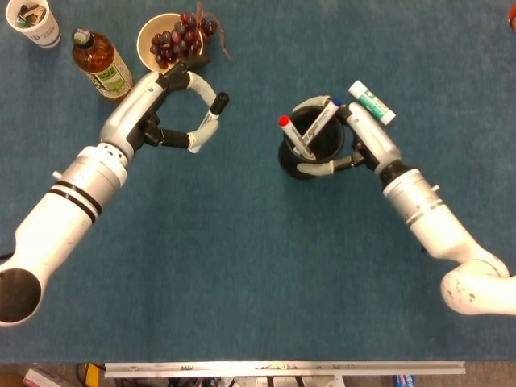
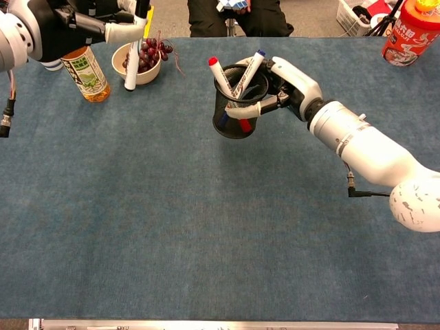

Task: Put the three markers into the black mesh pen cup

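My right hand grips the black mesh pen cup by its rim and side, slightly tilted, near the table's middle back. Two markers stand in the cup: a red-capped marker and a blue-capped marker. To the left of the cup and apart from it, my left hand holds a white marker with a black cap. In the chest view this marker hangs nearly upright, well above the table.
A bowl of grapes, a tea bottle and a paper cup stand at the back left. A white and green stick lies behind the pen cup. An orange container stands back right.
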Robot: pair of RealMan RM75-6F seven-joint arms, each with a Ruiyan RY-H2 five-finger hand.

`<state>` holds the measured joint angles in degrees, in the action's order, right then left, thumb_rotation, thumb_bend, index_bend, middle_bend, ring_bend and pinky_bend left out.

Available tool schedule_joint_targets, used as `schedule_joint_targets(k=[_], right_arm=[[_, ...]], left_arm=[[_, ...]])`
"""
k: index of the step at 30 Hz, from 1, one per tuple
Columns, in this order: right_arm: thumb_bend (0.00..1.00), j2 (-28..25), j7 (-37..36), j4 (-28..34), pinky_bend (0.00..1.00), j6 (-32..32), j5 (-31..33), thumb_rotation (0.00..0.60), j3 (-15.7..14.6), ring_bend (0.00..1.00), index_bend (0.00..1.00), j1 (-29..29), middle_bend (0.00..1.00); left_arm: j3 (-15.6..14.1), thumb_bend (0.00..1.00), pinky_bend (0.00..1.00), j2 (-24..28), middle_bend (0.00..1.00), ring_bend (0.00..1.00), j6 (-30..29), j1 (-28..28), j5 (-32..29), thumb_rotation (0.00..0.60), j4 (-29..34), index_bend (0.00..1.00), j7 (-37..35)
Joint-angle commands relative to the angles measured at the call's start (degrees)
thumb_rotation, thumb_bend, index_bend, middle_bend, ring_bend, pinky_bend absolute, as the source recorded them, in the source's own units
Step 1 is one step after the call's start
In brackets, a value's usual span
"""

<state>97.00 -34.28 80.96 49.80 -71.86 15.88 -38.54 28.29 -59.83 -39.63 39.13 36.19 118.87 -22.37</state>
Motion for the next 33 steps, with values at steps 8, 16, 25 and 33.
schedule_joint_targets(k=[8, 16, 25, 33], right_arm=[[0.31, 2.73, 4.24, -0.16, 0.42, -1.58, 3.11, 0.6, 1.43, 0.32, 0.49, -2.34, 0.43], [0.31, 5.12, 9.94, -0.03, 0.42, -2.92, 6.65, 0.6, 2.09, 0.32, 0.49, -4.44, 0.43], [0.31, 7.68, 14.77, 0.13, 0.42, -3.24, 10.52, 0.6, 3.19, 0.32, 0.49, -6.15, 0.43], [0.31, 8.89, 16.27, 1.0, 0.42, -2.57, 12.1, 0.6, 4.1, 0.32, 0.49, -6.42, 0.43]], left_arm=[[1.35, 0.37, 0.04, -0.89, 0.09, 0.0, -0.38, 1.31, -0.63, 0.6, 0.65, 0.54, -4.24], [0.95, 0.37, 0.04, -3.68, 0.09, 0.0, -1.26, 2.31, 1.29, 0.6, 0.85, 0.54, -5.63], [0.08, 0.37, 0.04, -6.8, 0.09, 0.0, -2.45, 3.61, 3.02, 0.6, 0.57, 0.54, -6.02], [-1.95, 0.37, 0.04, -9.9, 0.09, 0.0, -2.86, 4.51, 4.45, 0.6, -1.31, 0.54, -5.52]])
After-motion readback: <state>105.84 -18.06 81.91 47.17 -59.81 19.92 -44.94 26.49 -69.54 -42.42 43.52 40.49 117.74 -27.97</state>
